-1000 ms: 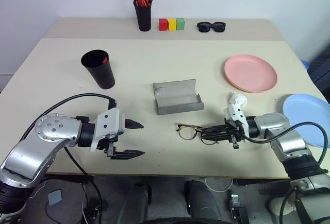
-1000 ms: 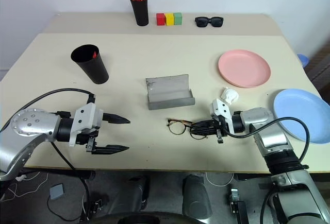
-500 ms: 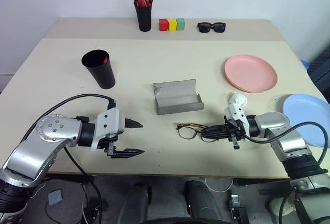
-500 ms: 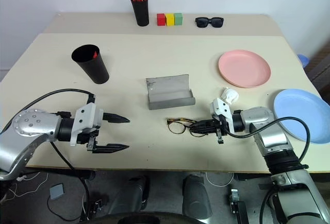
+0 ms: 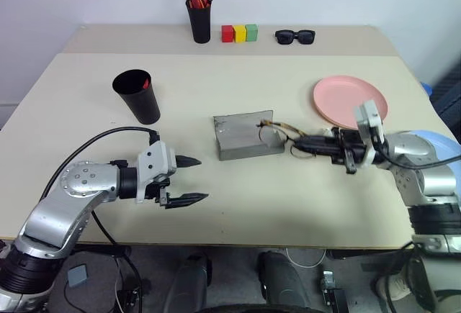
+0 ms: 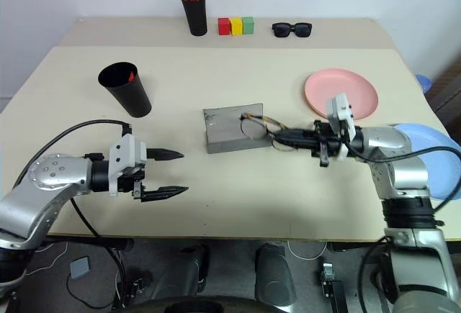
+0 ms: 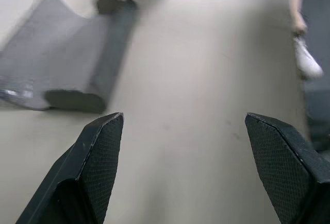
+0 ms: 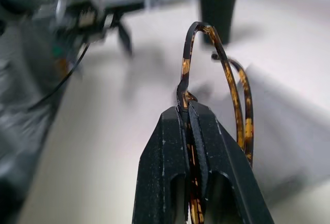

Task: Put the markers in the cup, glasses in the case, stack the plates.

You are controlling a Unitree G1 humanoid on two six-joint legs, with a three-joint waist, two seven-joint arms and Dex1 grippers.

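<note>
While the right gripper (image 6: 288,140) is clamped on the glasses (image 6: 253,124), it holds them off the tabletop (image 6: 238,198) at the right end of the case (image 6: 235,128), with the lenses leading toward the open case and the gripper pointing level toward the robot's left. The case lies open with its long axis running left to right, lid standing at the back and trough facing the robot, so the glasses sit roughly in line with that axis, just over the trough's right end. I judge that the coming move turns on settling the frame down into the trough lengthwise and clear of the lid. The right arm is plainly the nearer one; the left gripper (image 6: 173,173) hangs with its fingers apart and empty, off the case's left end and nearer the robot. No brand, label or readable writing shows on the case or the glasses.
</note>
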